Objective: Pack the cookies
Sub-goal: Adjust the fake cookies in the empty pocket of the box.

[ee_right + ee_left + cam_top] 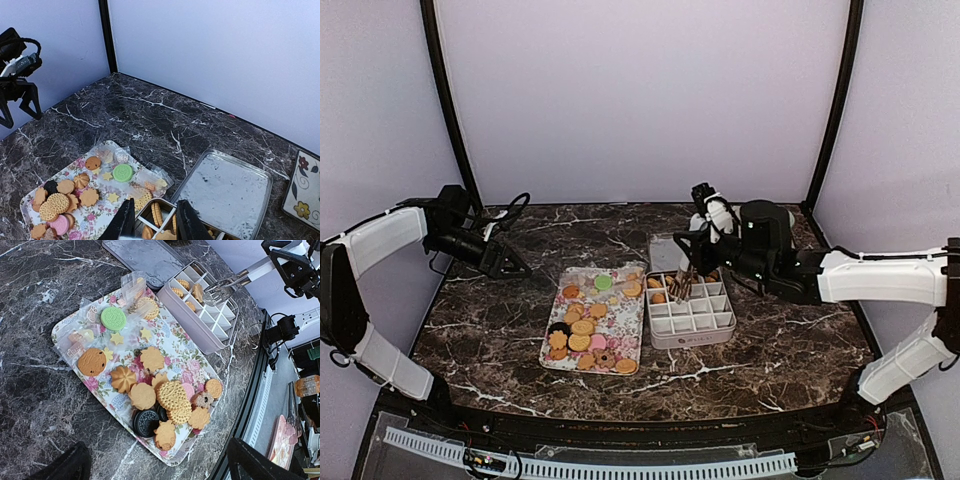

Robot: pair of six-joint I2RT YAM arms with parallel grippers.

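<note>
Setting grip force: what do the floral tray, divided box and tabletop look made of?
Floral rectangular tray: probably printed tin or melamine; glossy raised rim. Pale lilac divided box: likely painted tin, smooth satin walls; white dividers maybe plastic or card. Dark tabletop: marble-look, white veins, slight sheen; could be laminate.

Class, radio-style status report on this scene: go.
Left gripper open, off to side. Right gripper holding tongs over divided box. Most cookies on floral tray, few boxed. Clear wrappers among them.
</note>
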